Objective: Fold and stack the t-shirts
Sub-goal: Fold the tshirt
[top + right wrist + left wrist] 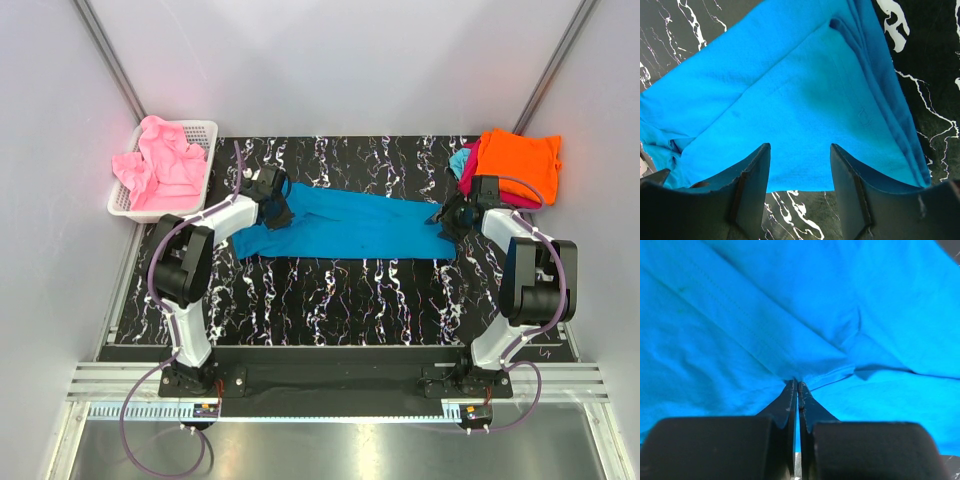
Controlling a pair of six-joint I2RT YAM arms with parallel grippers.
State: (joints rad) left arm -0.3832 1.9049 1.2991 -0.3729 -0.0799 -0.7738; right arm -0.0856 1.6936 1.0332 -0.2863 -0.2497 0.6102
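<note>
Folding squarely, the teal t-shirt (345, 228) clenched by the left gripper (797, 384) should also be seized by the released right gripper (800, 150).

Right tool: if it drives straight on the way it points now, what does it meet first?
The teal-blue t-shirt: its end lies right ahead of the open right tool, with the marbled table beneath. Probably cloth first, though how near it is stays unclear.
</note>
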